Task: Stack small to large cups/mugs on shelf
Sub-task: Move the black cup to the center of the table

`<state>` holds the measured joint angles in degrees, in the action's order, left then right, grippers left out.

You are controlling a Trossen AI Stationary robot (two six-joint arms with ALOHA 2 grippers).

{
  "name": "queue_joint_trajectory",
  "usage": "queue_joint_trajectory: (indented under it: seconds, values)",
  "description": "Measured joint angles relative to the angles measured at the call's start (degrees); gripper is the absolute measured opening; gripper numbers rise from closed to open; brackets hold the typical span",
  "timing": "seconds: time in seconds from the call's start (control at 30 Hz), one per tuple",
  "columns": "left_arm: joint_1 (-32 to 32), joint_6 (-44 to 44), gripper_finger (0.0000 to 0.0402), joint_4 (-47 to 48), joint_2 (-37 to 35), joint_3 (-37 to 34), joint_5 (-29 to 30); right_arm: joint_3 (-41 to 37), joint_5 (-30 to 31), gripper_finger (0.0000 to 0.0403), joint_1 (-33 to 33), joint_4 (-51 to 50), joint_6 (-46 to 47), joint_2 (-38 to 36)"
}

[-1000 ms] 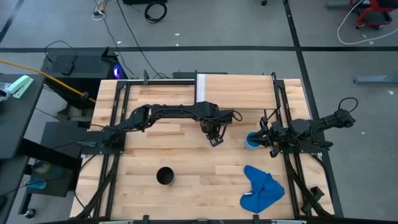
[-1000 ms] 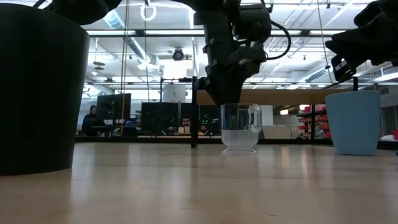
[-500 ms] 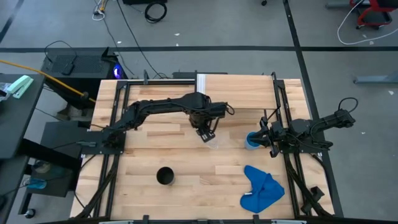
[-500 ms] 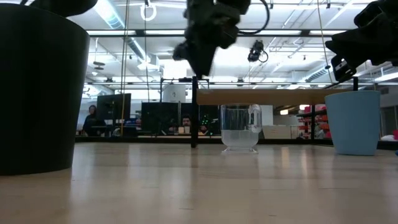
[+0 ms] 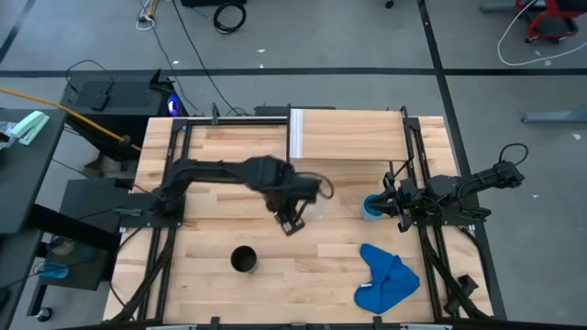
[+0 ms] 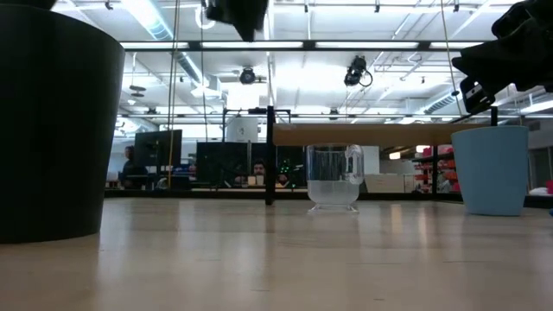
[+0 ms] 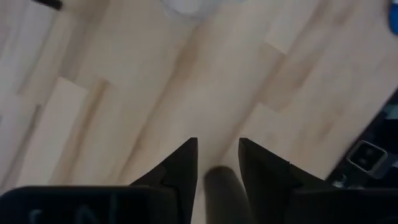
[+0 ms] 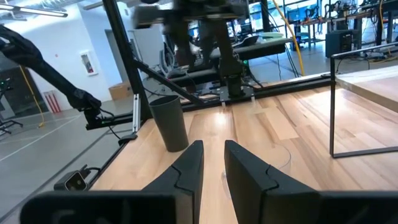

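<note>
Left gripper [image 5: 292, 223] is raised over mid-table, fingers narrowly spread, nothing held. Clear cup [image 6: 334, 177] stands on the table before the shelf [image 5: 348, 135]. Right gripper [image 5: 387, 203] is parked beside blue cup [image 5: 371, 207], fingers slightly parted, empty. Black cup [image 5: 243, 259] stands well apart.

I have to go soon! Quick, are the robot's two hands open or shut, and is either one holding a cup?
Left hand: open, holding nothing.
Right hand: open, holding nothing.
</note>
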<state>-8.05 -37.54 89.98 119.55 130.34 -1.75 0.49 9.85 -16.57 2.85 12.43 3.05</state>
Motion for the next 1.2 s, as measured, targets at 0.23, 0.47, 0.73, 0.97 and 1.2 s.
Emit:
queue_joint_trajectory:
  seconds: [0.23, 0.47, 0.73, 0.97, 1.2]
  values:
    - [-10.8, -13.5, 0.0106, 0.0, -9.7, -11.4, 1.4, 0.0, 0.0, 0.0073, 0.0, 0.0, 0.0, 0.0]
    - [-21.6, -32.7, 0.0096, 0.2, -22.3, -29.6, 4.3, 0.0, 0.0, 0.0073, 0.0, 0.0, 0.0, 0.0]
    - [-24.5, -41.4, 0.011, -9.3, -28.8, -43.1, 6.3, 0.0, 0.0, 0.0073, 0.0, 0.0, 0.0, 0.0]
    - [-22.2, -41.2, 0.0132, -19.1, -28.9, -48.8, 6.0, 0.0, 0.0, 0.0073, 0.0, 0.0, 0.0, 0.0]
    - [-19.7, -41.7, 0.0148, -22.2, -28.8, -51.0, 4.6, 0.0, 0.0, 0.0073, 0.0, 0.0, 0.0, 0.0]
